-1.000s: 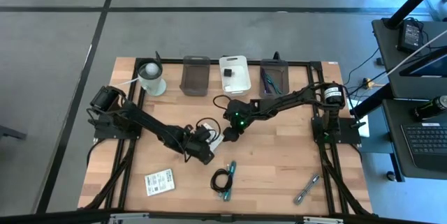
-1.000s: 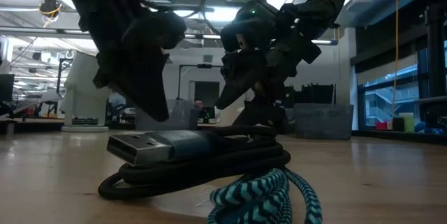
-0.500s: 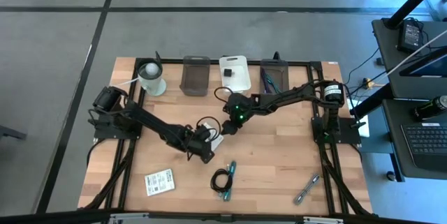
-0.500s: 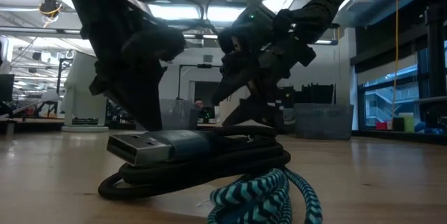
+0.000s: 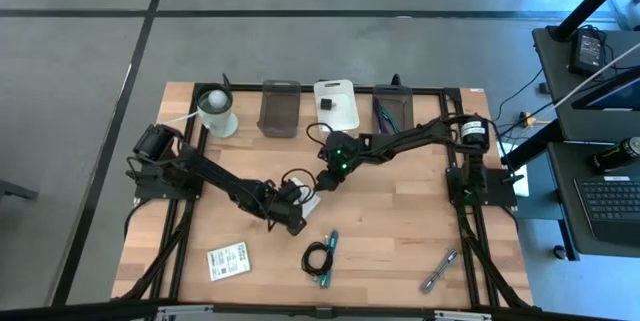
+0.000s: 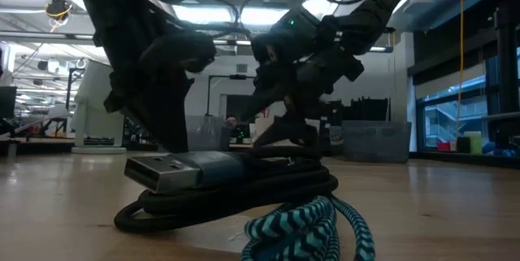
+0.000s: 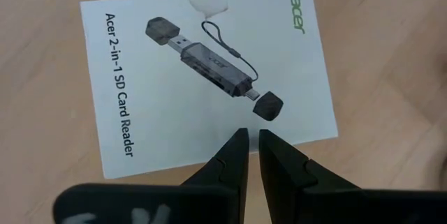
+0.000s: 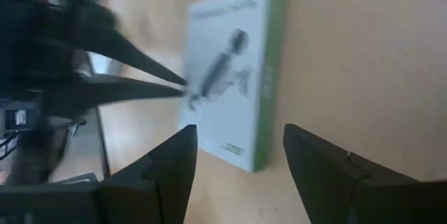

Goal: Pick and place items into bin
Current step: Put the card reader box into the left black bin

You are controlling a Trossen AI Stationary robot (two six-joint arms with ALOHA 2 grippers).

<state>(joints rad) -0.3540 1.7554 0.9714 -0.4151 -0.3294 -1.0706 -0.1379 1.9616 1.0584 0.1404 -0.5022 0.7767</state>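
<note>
Two grippers are meeting over the white SD card reader packet (image 7: 209,70) at the high view's centre: the left gripper (image 7: 249,139) is hovering nearly closed above it, the right gripper (image 8: 237,137) spreading wide alongside.

**Around the worktable: lamp, floor and desk**

A white lamp with a bulb (image 5: 216,109) stands at the upper left corner of the wooden table (image 5: 390,241), upright, the pale bulb sitting in its shade. The table sits on a grey floor (image 5: 80,81) crossed by dark lines. At the right edge of the high view a dark desk (image 5: 590,101) carries a keyboard (image 5: 610,206) in the lower part and a small black box (image 5: 587,49) near the top. In the low view, the room behind shows ceiling lights (image 6: 219,13) and a window (image 6: 455,119) at the right.
</note>
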